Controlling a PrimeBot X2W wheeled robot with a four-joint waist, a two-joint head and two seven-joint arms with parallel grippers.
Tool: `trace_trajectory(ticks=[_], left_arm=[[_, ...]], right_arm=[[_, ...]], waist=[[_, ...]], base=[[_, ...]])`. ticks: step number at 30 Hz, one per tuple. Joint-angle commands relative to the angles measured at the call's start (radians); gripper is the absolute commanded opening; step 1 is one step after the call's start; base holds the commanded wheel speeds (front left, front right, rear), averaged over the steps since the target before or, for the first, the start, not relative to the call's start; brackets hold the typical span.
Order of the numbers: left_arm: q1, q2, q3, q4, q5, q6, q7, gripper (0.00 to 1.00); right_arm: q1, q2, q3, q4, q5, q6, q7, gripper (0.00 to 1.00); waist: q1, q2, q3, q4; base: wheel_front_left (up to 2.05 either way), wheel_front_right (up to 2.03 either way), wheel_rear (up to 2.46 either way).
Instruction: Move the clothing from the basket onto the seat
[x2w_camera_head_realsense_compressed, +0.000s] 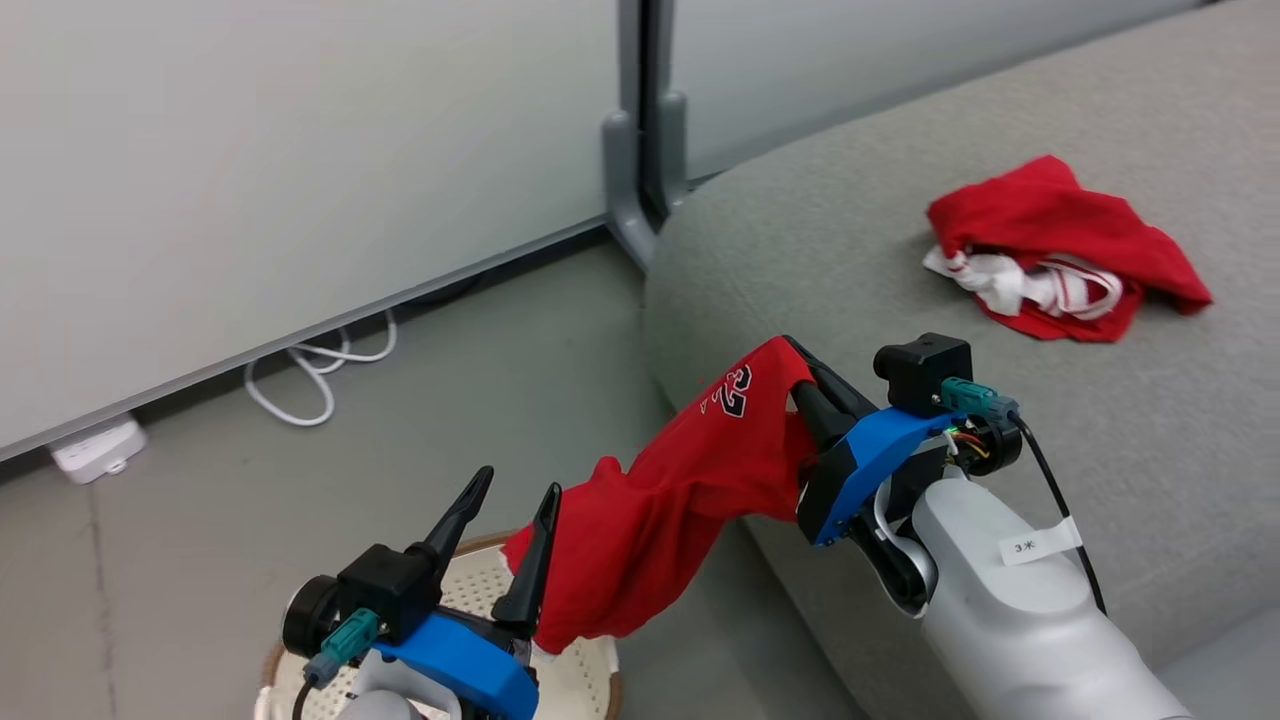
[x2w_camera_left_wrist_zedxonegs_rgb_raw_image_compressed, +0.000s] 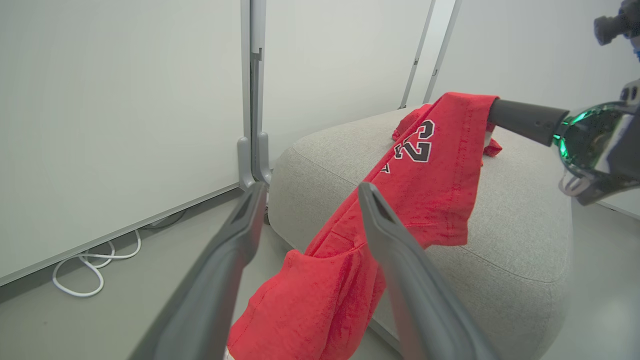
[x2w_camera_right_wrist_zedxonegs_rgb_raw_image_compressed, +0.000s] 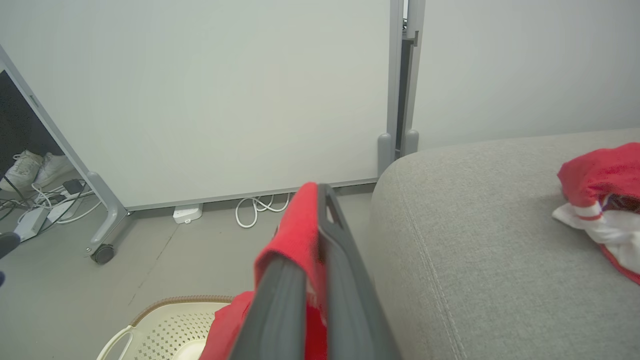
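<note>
Clothing stands half moved. One red garment with white and striped trim (x2w_camera_head_realsense_compressed: 1060, 250) lies crumpled on the seat (x2w_camera_head_realsense_compressed: 850, 250), well in from its rounded edge, so that part looks done. The other, the red garment with the "23" (x2w_camera_head_realsense_compressed: 690, 480), is in the air. The right end effector (x2w_camera_head_realsense_compressed: 800, 365) is clamped shut on its upper end above the seat's near edge, and the cloth slopes down and to the robot's left toward the basket (x2w_camera_head_realsense_compressed: 470, 545) on the floor. In the head view its lower end hangs over the basket's mouth; whether it has cleared the brown rim I cannot tell. No other clothing shows in the visible part of the basket, so I judge this carry to be the last. What is left is to bring the cloth over the cushion and let go.

The left end effector (x2w_camera_head_realsense_compressed: 518, 485) stands wide and holds nothing, above the basket. The hanging cloth runs just beside its finger nearer the seat. Whether they touch is unclear, and a snag there is the nearest risk. The seat offers broad bare fabric between its edge and the garment lying there. Beyond, the grey floor (x2w_camera_head_realsense_compressed: 480, 380) is open up to the pale partition (x2w_camera_head_realsense_compressed: 300, 150). A white cable (x2w_camera_head_realsense_compressed: 320, 375) and a power strip (x2w_camera_head_realsense_compressed: 100, 448) lie along its foot, well apart from the work.
</note>
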Motion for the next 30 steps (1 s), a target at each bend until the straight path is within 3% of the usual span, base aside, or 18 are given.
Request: trace_trajectory(ticks=[1,14,30], left_arm=[[-0.016,0.004,0.003,-0.002,0.004,-0.002,-0.003,1.0],[-0.034,0.011,0.002,-0.001,0.007,-0.002,-0.003,1.0],[-0.044,0.019,0.003,-0.007,0.011,-0.002,-0.003,1.0]], right_arm=[[-0.01,-0.003,-0.002,-0.006,-0.008,0.0,-0.006,0.0],[0.004,0.005,-0.016,-0.026,-0.017,0.0,-0.005,0.0],[0.02,0.005,-0.062,-0.035,-0.006,0.0,-0.005,0.0]], waist=[[0.0,0.0,0.016,-0.043],[0.0,0.0,0.037,-0.175],[0.0,0.0,0.065,-0.178]], base=[[0.0,0.0,0.0],[0.0,0.0,0.0],[0.0,0.0,0.0]])
